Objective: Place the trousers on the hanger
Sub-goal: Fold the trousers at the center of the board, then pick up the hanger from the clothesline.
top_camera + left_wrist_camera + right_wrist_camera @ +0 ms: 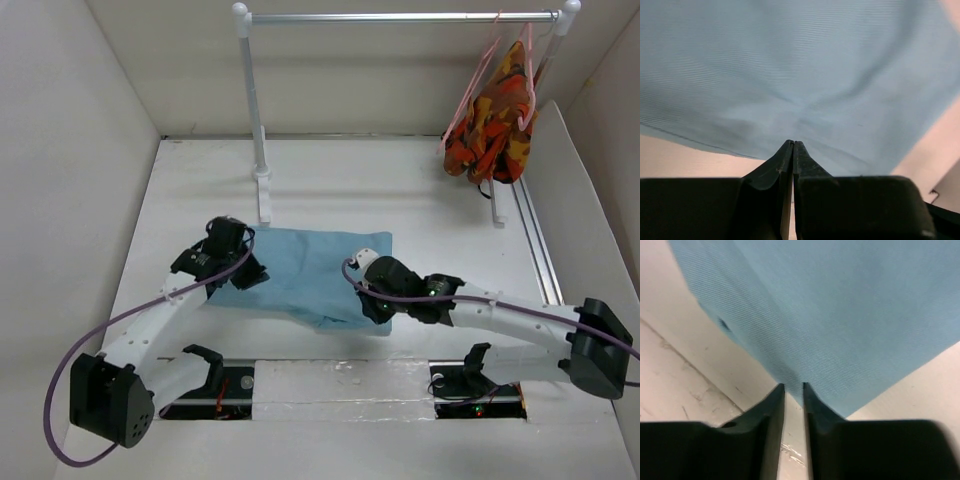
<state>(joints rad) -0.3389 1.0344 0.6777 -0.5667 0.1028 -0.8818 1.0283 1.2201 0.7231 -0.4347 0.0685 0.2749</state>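
The light blue trousers (305,275) lie folded on the white table in the middle of the top view. My left gripper (247,274) is at their left edge, jaws closed, and the cloth (800,75) lies loose below the tips. My right gripper (366,303) is at their near right corner. Its jaws stand a narrow gap apart with the cloth corner (840,315) below the tips. A thin pink hanger (474,82) hangs on the rail at the back right, far from both grippers.
A white rail stand (400,17) spans the back on two posts (256,120). An orange-red patterned garment (500,115) hangs on another pink hanger at its right end. White walls enclose the table on the left, back and right.
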